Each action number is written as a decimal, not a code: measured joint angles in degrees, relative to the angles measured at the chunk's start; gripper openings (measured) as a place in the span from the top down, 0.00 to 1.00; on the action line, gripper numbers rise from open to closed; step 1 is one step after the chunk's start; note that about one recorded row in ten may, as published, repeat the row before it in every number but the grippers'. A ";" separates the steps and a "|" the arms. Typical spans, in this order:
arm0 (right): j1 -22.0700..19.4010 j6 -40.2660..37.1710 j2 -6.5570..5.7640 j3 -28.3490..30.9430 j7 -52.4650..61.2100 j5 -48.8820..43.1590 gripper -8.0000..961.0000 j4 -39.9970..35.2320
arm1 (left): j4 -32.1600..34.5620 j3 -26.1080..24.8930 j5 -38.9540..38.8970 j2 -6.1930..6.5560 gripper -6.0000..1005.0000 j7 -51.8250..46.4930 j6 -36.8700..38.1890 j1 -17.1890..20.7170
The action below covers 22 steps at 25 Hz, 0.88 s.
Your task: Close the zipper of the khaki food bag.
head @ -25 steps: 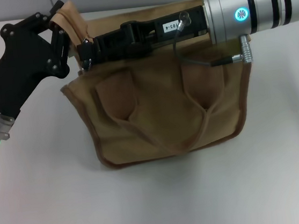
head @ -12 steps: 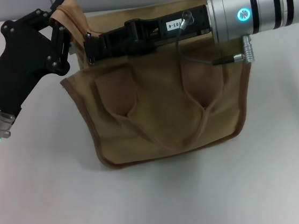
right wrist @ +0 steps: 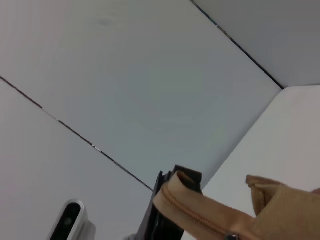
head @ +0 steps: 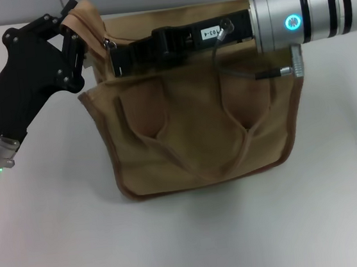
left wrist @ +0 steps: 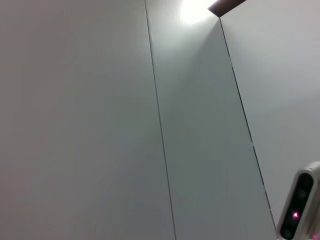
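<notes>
Tan canvas of the khaki food bag point(head: 198, 137) is standing upright on the white table point(head: 63, 250), handles nearest. Along its far top edge, the left gripper point(head: 76, 37) is pinching the bag's raised corner, while the right gripper point(head: 117, 58) is reaching beside the zipper point(head: 110, 44); its finger spread is indiscernible.

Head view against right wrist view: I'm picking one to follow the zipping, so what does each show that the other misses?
Only the head view shows the whole khaki food bag on the table, its brown handles, and both arms: the left gripper pinching the bag's raised top corner, the right gripper at the top edge beside it. Only the right wrist view shows a close stretch of the zipper. Both show that raised corner and the left gripper.
</notes>
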 joint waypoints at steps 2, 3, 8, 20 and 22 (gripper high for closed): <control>-0.44 -0.24 0.00 0.18 -1.49 0.05 0.96 0.00 | 0.00 -0.31 -0.01 0.00 0.98 0.00 0.00 0.11; -0.68 -0.32 0.00 0.26 -2.21 0.11 0.97 0.00 | -0.01 -0.48 -0.01 0.00 0.98 0.00 0.00 0.23; -2.50 -0.70 -0.08 0.42 -5.93 1.49 0.99 -0.23 | -0.35 -2.02 0.00 0.01 0.98 -0.35 -0.02 0.81; -11.77 -0.92 -0.28 0.75 -7.15 1.72 0.99 -7.81 | -0.71 -3.62 -0.02 0.28 0.98 -0.50 -0.89 2.04; -13.93 -1.08 -0.34 1.19 -7.47 1.93 0.99 -9.24 | -0.71 -3.63 -0.03 0.31 0.98 -0.50 -1.17 2.07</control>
